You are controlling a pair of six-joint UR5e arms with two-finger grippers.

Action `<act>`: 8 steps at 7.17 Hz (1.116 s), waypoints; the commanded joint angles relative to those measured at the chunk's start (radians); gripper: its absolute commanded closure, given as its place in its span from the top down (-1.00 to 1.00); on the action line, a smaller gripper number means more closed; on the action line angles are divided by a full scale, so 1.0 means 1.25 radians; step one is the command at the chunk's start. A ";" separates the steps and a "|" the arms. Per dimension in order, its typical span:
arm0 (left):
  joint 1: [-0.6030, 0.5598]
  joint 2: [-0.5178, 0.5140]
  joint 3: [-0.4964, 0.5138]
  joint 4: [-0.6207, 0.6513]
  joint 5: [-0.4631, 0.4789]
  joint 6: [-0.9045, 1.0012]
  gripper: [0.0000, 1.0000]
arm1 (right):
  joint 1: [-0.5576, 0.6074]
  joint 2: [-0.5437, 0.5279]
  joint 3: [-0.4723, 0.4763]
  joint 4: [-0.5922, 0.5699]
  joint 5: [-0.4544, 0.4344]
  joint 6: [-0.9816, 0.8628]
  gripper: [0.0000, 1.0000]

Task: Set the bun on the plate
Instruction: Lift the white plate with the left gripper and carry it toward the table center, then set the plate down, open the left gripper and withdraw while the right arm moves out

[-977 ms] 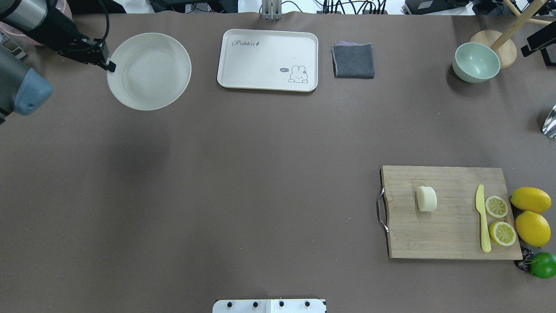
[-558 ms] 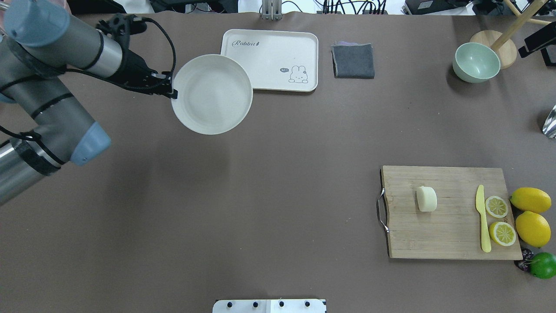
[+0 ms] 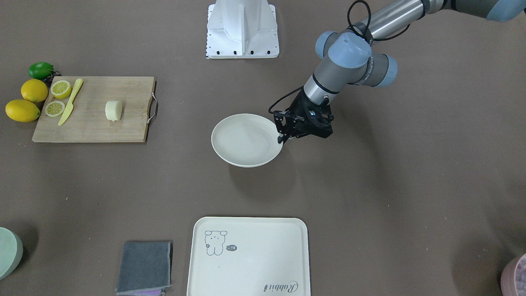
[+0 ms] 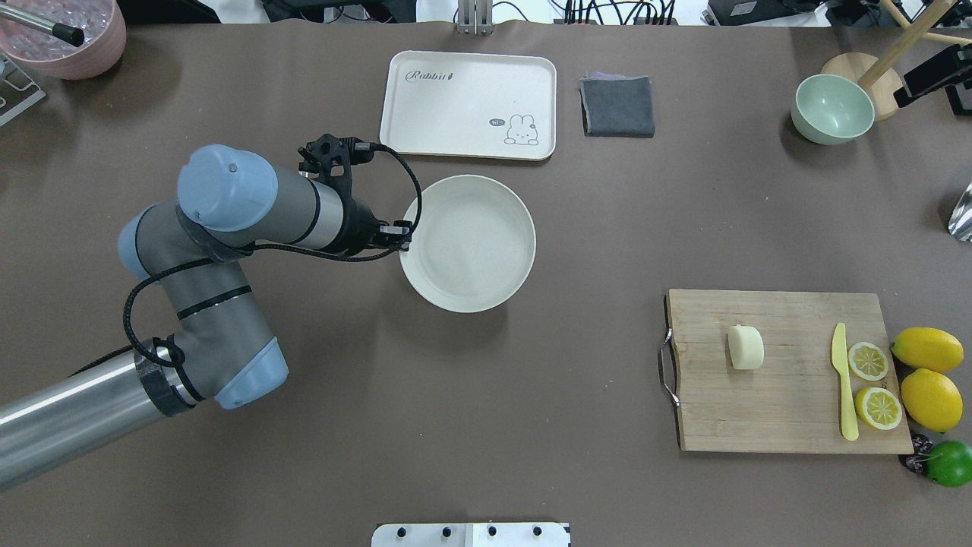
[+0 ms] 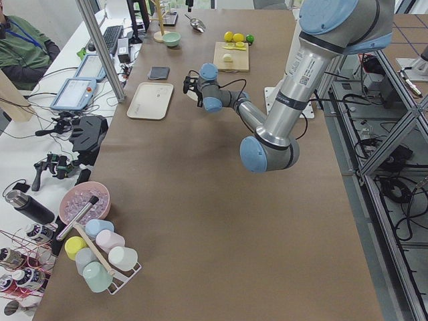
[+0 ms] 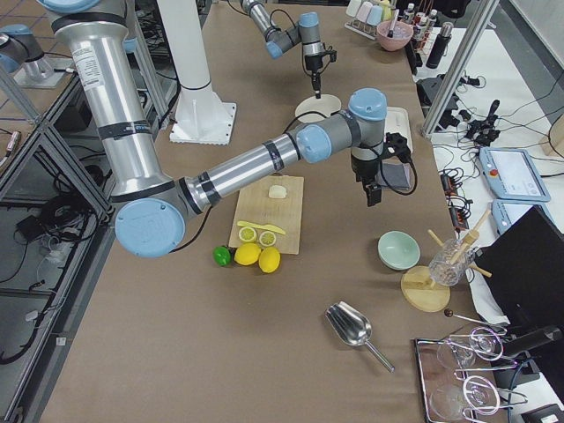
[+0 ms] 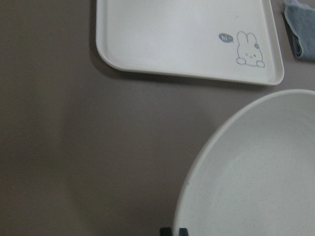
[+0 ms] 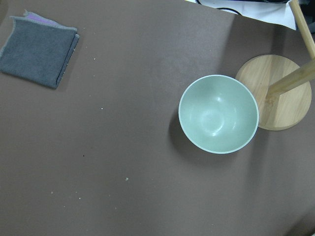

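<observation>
Left tool (image 4: 406, 234) clamps the plate (image 4: 471, 247) by its rim (fingers clenched); bun (image 4: 745, 347) lies well apart, on a board (image 4: 782, 403). Right tool (image 6: 371, 197): empty; whether open or closed cannot be told.

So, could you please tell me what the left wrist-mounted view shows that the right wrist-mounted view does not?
Only the left wrist view shows the plate, with the left hand at its rim at the view's bottom edge, and the cream tray with its rabbit drawing. Only the right wrist view shows the green bowl beside the round wooden stand base. Both share the brown table and the grey cloth, which is cut off in the left wrist view's upper right corner.
</observation>
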 commanded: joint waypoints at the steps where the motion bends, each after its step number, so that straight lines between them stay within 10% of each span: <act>1: 0.045 0.000 0.001 0.001 0.017 -0.008 -1.00 | -0.012 0.002 0.004 0.000 0.003 -0.001 1.00; 3: 0.045 0.004 0.000 0.001 0.016 -0.008 0.05 | -0.012 0.005 0.010 0.000 0.004 -0.001 1.00; 4: 0.045 0.003 -0.001 0.001 0.020 -0.009 0.93 | -0.019 0.005 0.012 0.000 0.004 -0.001 1.00; 8: -0.078 0.048 -0.091 0.002 0.019 -0.027 0.94 | -0.072 0.030 0.030 0.000 0.015 0.048 1.00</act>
